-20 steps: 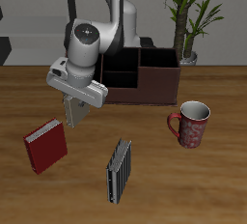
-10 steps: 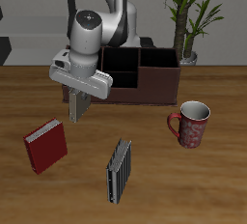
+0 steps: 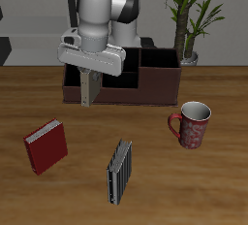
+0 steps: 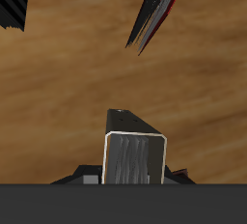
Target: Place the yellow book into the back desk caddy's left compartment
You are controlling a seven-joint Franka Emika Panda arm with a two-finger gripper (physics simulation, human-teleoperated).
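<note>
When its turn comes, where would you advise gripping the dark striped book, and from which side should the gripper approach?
Take the dark striped book by its top edge, coming straight down from above, fingers closing across its thin thickness. It appears to stand on edge on the table, covers facing sideways, top free. The gripper currently holds the yellow book.

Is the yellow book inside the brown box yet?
Not yet. The yellow book hangs from the gripper, in front of the back desk caddy.
</note>
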